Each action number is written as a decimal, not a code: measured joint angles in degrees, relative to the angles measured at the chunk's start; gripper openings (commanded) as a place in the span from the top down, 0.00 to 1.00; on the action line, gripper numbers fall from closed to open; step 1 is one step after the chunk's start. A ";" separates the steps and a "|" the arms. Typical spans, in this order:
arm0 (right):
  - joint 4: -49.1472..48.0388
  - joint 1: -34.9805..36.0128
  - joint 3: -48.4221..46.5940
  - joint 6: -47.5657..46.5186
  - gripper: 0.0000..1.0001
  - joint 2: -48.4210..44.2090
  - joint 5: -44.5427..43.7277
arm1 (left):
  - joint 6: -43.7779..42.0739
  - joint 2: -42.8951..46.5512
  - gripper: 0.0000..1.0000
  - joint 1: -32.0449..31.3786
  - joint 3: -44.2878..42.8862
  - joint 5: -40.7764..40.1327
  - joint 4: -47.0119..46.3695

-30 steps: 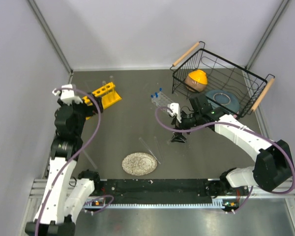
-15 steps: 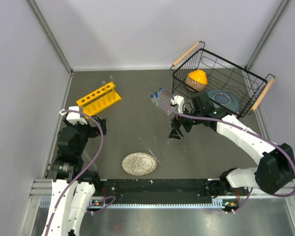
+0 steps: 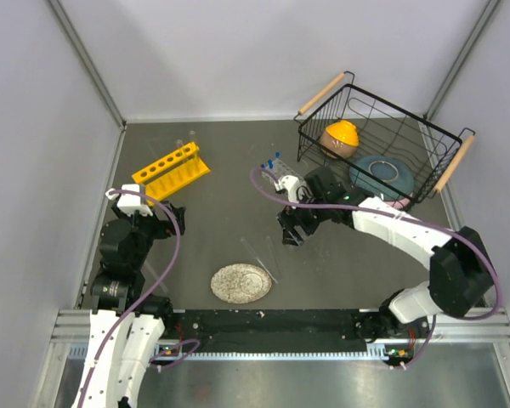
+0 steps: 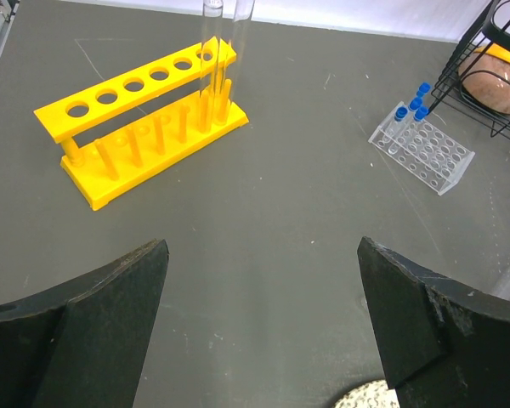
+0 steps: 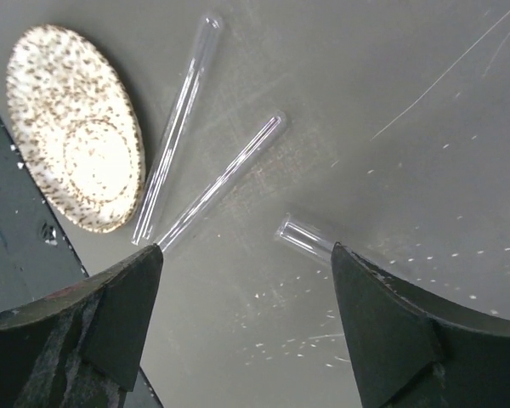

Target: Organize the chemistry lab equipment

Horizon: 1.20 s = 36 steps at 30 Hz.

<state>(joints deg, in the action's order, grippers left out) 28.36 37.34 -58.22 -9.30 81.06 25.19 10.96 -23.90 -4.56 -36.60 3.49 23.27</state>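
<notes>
Left claw [image 4: 262,251]: spread wide, above the table's left side.
Right claw [image 5: 245,255]: spread wide, over loose tubes [image 5: 225,178] lying beside the disc [image 5: 76,144].
Yellow rack [image 4: 140,119]: holds two upright tubes [image 4: 211,59] at one end.
Clear rack [image 4: 429,153]: holds blue-capped vials [image 4: 412,104], near the basket [image 3: 321,93].

My left wrist feed cuts the two test tubes [image 4: 240,42] standing in the yellow rack [image 4: 121,97] at its top edge; on the right wrist, a third tube [image 5: 304,238] is half hidden behind a finger [image 5: 408,340]
</notes>
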 measured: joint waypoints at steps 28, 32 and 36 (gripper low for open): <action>0.70 17.31 -15.06 4.33 0.59 21.49 -13.29 | 0.02 0.31 0.03 0.00 0.00 -1.03 0.39; 1.44 17.88 -18.21 4.92 0.59 25.64 -13.09 | 0.09 2.12 0.03 0.00 0.00 -4.17 1.27; 2.86 19.19 -19.47 5.53 0.59 28.74 -13.35 | 0.48 6.05 0.02 -0.02 0.00 -9.31 1.62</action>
<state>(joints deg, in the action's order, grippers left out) 31.22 56.53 -77.69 -3.77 109.80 11.84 11.44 -17.85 -4.58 -36.60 -5.82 24.88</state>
